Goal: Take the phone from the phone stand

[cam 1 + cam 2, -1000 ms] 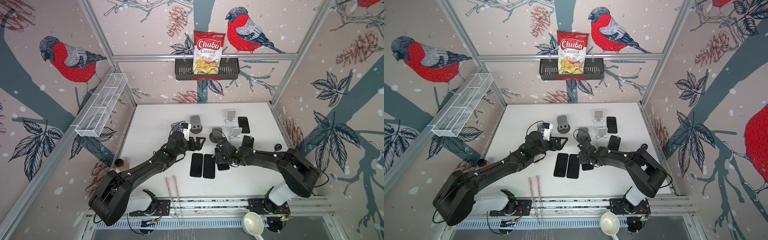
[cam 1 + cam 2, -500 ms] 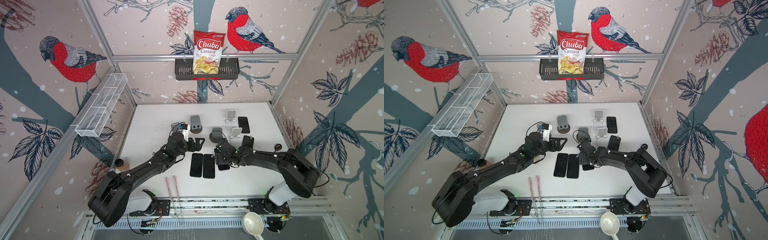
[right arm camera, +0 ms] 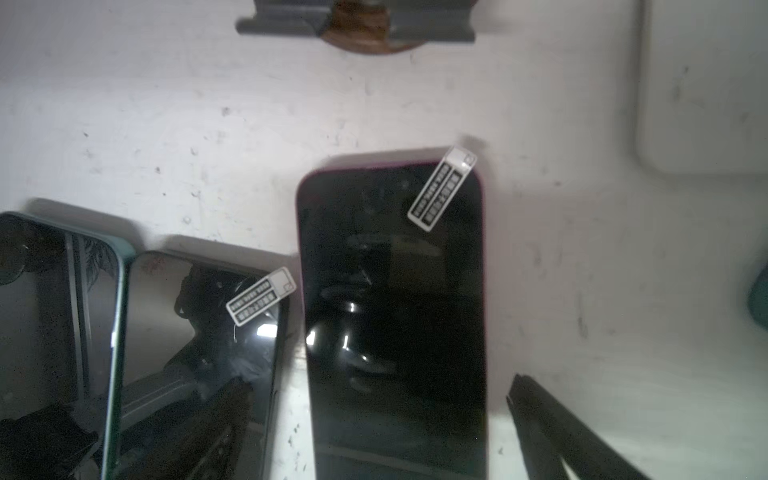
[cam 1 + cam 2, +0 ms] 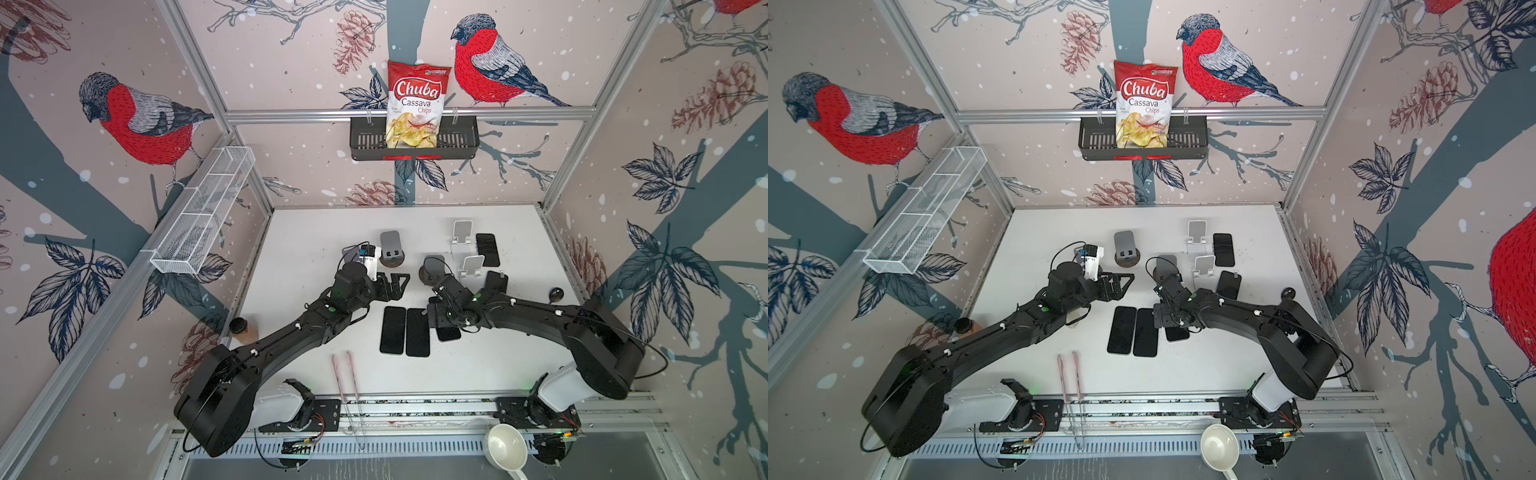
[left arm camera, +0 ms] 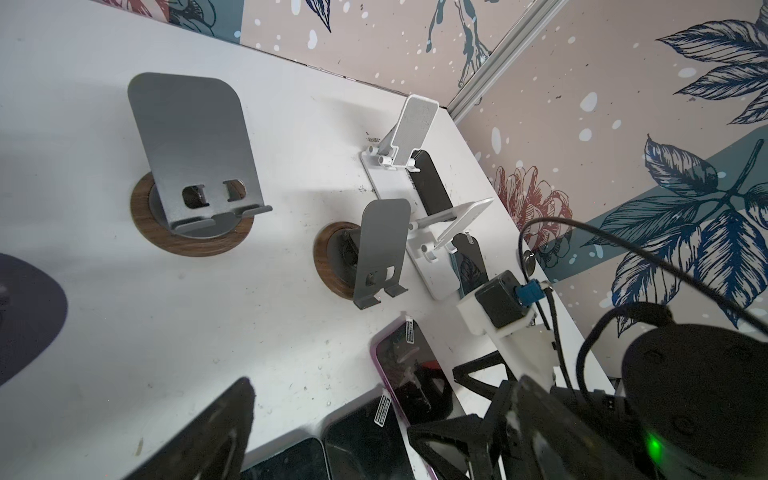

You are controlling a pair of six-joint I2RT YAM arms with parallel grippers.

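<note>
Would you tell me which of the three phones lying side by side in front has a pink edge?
The phone under the right gripper, rightmost in the row; the middle phone has a dark edge, the left phone a green one.

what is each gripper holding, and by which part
Nothing is held. The right gripper hangs with jaws open over the pink-edged phone, flat on the table; the left gripper is open, empty.

Phone (image 3: 395,311) lies on table (image 4: 311,232), before stand (image 4: 433,266).
</note>
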